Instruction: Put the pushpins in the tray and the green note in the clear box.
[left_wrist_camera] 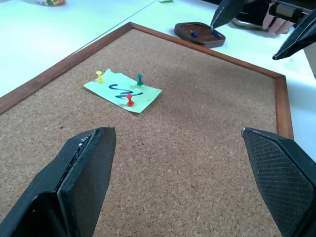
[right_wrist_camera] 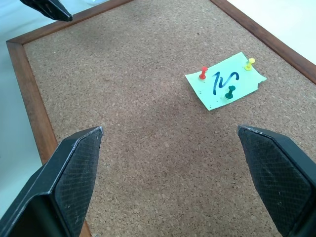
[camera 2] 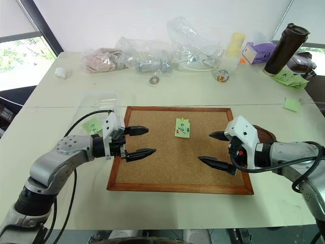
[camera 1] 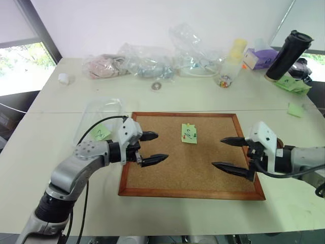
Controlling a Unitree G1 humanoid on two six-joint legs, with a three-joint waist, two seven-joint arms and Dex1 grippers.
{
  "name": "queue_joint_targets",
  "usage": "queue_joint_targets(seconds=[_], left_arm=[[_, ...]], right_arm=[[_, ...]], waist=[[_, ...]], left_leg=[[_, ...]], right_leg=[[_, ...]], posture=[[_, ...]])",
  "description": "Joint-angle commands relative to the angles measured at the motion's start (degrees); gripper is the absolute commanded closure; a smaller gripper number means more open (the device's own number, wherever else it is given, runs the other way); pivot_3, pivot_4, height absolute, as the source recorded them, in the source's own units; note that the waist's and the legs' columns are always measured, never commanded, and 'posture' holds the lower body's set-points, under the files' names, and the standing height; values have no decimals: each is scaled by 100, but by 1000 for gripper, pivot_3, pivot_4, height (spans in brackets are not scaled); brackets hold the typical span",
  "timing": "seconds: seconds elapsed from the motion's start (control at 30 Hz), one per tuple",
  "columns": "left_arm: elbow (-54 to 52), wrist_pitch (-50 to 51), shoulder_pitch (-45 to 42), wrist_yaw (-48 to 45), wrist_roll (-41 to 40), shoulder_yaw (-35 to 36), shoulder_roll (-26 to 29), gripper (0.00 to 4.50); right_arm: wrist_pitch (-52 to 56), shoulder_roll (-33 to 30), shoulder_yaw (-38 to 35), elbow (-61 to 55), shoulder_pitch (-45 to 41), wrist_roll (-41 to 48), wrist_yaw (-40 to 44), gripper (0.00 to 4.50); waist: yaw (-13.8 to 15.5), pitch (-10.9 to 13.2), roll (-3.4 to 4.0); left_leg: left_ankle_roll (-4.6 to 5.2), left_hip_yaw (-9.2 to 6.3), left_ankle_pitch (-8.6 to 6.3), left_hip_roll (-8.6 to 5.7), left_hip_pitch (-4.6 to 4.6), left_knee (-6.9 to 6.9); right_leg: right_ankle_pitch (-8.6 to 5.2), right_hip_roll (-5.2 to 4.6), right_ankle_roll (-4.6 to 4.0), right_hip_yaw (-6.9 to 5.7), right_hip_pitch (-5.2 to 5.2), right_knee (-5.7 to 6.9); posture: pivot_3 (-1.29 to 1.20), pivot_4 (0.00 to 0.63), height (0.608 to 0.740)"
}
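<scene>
Lying between both fingers (camera 1: 153, 148): nothing

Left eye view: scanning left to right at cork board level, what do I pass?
Clear box → left end effector → green note with its pushpins → right end effector → tray.

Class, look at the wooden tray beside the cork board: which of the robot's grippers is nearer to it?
The right. The right gripper hangs open over the cork board's edge, just in front of the tray; the left gripper is across the board, far side.
</scene>
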Motion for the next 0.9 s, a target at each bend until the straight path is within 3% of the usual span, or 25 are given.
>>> queue_joint_targets(seconds=[0.03,0.9], left_arm=[[-125,-34,22,-59,-107,176,45,31],[-6,-225,13,-116,132,85,25,31]], right_arm=[[-74,-84,-127,-39,-85,-7,26,0],[-105,-28,28,73,-278,-81,20,0]], waist=[[-1,0,0],[-1,0,0]], left_leg=[[0,0,0,0,0,0],[0,0,0,0,0,0]], right_leg=[[0,0,0,0,0,0],[0,0,0,0,0,0]], posture=[[0,150,740],[0,150,740]])
